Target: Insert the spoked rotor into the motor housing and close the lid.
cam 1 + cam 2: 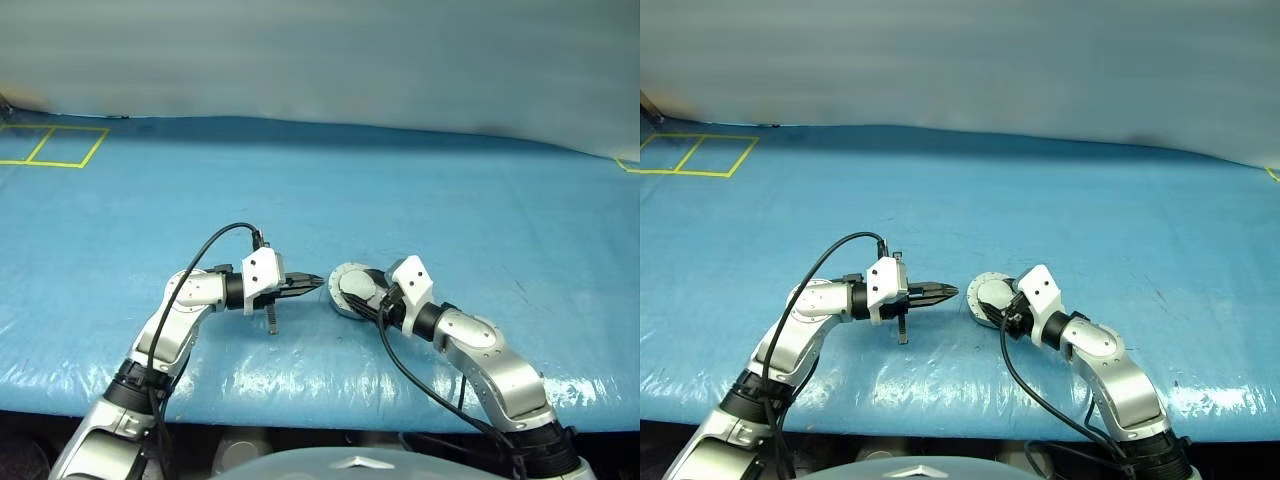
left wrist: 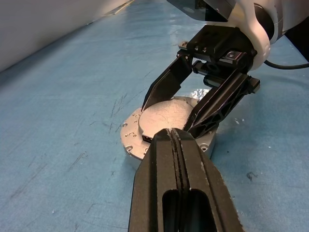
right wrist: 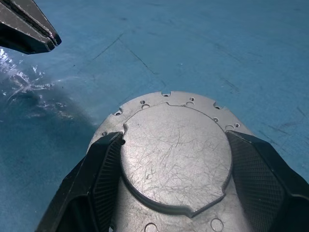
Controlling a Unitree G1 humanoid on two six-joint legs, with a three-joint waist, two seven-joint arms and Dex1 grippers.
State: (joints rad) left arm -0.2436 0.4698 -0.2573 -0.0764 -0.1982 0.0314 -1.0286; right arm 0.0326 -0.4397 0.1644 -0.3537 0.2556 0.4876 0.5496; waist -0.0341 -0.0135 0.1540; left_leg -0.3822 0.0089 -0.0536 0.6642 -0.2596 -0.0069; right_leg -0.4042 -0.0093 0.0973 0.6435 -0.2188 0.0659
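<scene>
- The motor housing [image 3: 166, 108] sits on the blue table cover [image 1: 420, 190], near the front edge of the table and roughly in the middle between the two arms.
- Its lid [image 3: 176, 157] lies flat on top, plain grey scratched face up, so the housing is shut; a flange with small holes shows around the lid.
- The right claw [image 2: 193, 106] reaches in from the robot's right and straddles the housing with its fingers spread wide.
- One black finger [image 3: 96, 179] lies against one side of the lid and the other against the opposite side, the ridged pads facing inward at the lid's rim.
- Whether the pads are pressing on the rim or just resting beside it cannot be told for certain, but they look to be touching it.
- The left claw [image 1: 312, 283] points across toward the housing from the robot's left, its two fingers pressed tight together with nothing between them.
- Its tip hangs just beside the housing's near edge and a little above the table; in the right wrist view the closed tip stands apart from the flange, over bare cover.
- A patch of crinkled shiny wrinkles [image 3: 26, 89] shows in the cover beside the housing.
- Yellow tape lines [image 1: 60, 145] mark squares at the far left corner of the table.
</scene>
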